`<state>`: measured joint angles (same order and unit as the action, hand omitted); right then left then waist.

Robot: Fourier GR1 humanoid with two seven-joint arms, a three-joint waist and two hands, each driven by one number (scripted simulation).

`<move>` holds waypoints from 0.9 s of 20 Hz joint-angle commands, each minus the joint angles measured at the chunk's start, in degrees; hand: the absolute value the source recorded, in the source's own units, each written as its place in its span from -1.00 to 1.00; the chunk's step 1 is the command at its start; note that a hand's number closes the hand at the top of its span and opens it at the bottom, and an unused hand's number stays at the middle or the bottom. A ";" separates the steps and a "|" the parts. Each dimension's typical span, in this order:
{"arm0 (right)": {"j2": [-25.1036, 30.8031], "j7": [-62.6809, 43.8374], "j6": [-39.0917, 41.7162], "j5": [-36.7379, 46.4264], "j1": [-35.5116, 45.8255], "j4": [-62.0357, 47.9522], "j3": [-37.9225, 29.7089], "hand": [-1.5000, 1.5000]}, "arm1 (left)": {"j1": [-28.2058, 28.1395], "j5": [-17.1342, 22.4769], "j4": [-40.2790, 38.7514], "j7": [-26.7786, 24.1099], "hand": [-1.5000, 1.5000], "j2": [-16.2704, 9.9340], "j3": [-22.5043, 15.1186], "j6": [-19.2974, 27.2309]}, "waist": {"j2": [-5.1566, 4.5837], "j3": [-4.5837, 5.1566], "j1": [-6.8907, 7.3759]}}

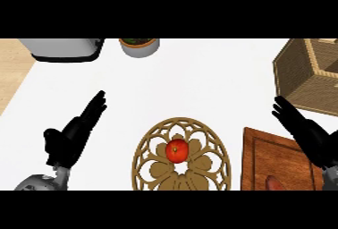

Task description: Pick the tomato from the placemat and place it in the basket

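Note:
A red tomato (177, 150) lies at the centre of a round gold openwork placemat (181, 155) near the counter's front edge. The woven basket (310, 76) stands at the far right, partly cut off by the view's edge. My left hand (73, 134) rests open to the left of the placemat, fingers straight and pointing away. Between the placemat and the basket, my right hand (307, 132) is open too, its fingers pointing away and to the left. Neither hand touches the tomato.
A wooden board (274, 156) lies right of the placemat, under my right hand, with a reddish item (275, 183) at its near edge. A white potted plant (139, 46) and a white appliance (63, 48) stand at the back left.

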<state>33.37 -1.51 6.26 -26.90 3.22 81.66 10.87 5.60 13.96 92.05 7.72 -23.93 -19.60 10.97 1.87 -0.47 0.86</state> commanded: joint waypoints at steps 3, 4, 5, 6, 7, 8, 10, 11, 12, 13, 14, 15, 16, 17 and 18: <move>-7.50 2.64 -1.66 2.41 15.40 5.63 2.61 1.00 | 4.23 0.34 -3.29 1.36 0.00 -1.54 5.72 1.27 | -2.05 0.51 1.59; -9.07 5.15 -1.70 2.72 18.72 5.45 2.17 1.00 | 4.00 0.16 -4.05 1.19 0.00 -1.56 5.83 1.46 | -2.23 0.47 2.44; -9.61 6.21 -1.37 3.13 22.82 7.02 2.17 1.00 | 4.89 0.11 -5.32 1.35 0.00 -3.11 7.46 1.35 | -2.39 0.51 3.74; -10.45 7.45 -1.20 3.54 26.50 8.39 2.22 1.00 | 5.16 0.63 -5.48 1.95 0.00 -3.26 8.50 1.93 | -2.34 0.54 4.95; 1.49 9.07 6.59 15.89 27.66 11.71 8.70 1.00 | 3.81 0.90 -4.96 2.79 0.00 -1.08 5.11 1.11 | -1.38 1.30 6.62; -2.35 9.46 6.61 18.34 28.01 12.45 13.97 1.00 | 5.72 2.02 -5.94 3.47 0.00 -1.64 6.65 0.42 | -2.19 0.95 5.46; -4.22 11.73 3.36 27.78 30.26 13.80 19.31 -1.00 | 4.65 2.00 -6.83 3.22 0.00 -2.04 6.66 -0.07 | -2.02 0.86 5.13; -7.77 10.05 0.16 31.58 31.15 14.30 23.16 -1.00 | 5.44 1.77 -7.90 3.13 0.00 -1.58 7.58 1.21 | -2.01 0.88 4.49; -12.82 10.29 -4.76 35.15 29.11 14.56 26.70 -1.00 | 4.22 2.36 -8.75 2.24 0.00 -2.05 8.38 0.54 | -1.93 0.78 3.51; -17.56 10.34 -8.91 38.39 28.54 12.69 29.56 -1.00 | 5.60 2.82 -9.19 2.91 0.00 -1.60 8.78 0.58 | -2.13 0.66 2.57; -20.24 8.61 -12.70 41.85 28.95 12.39 31.18 -1.00 | 4.51 3.76 -9.83 1.82 0.00 -3.44 10.24 -1.30 | -1.88 0.69 2.24; -22.65 5.49 -14.83 45.45 28.75 12.86 34.76 -1.00 | 5.60 3.31 -9.89 3.43 0.00 -2.72 10.15 0.22 | -1.57 0.66 1.04; -26.74 1.98 -16.82 48.21 31.64 8.40 36.25 -1.00 | 5.47 2.58 -11.02 2.25 0.00 -2.35 9.77 0.20 | -1.88 0.73 1.69; -29.39 -2.07 -18.19 50.87 31.54 8.94 38.75 -1.00 | 6.43 3.52 -10.52 3.53 0.00 -2.62 10.86 0.19 | -1.57 0.66 0.57; -32.23 -8.94 -17.88 51.56 33.39 9.11 38.81 -1.00 | 4.33 3.27 -11.42 0.77 0.00 -3.36 11.72 -0.68 | -1.48 0.68 0.28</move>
<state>10.95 0.43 -6.09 15.38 33.36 92.13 42.76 10.73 16.79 82.39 10.09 -26.49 -9.88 11.03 0.16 0.24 2.63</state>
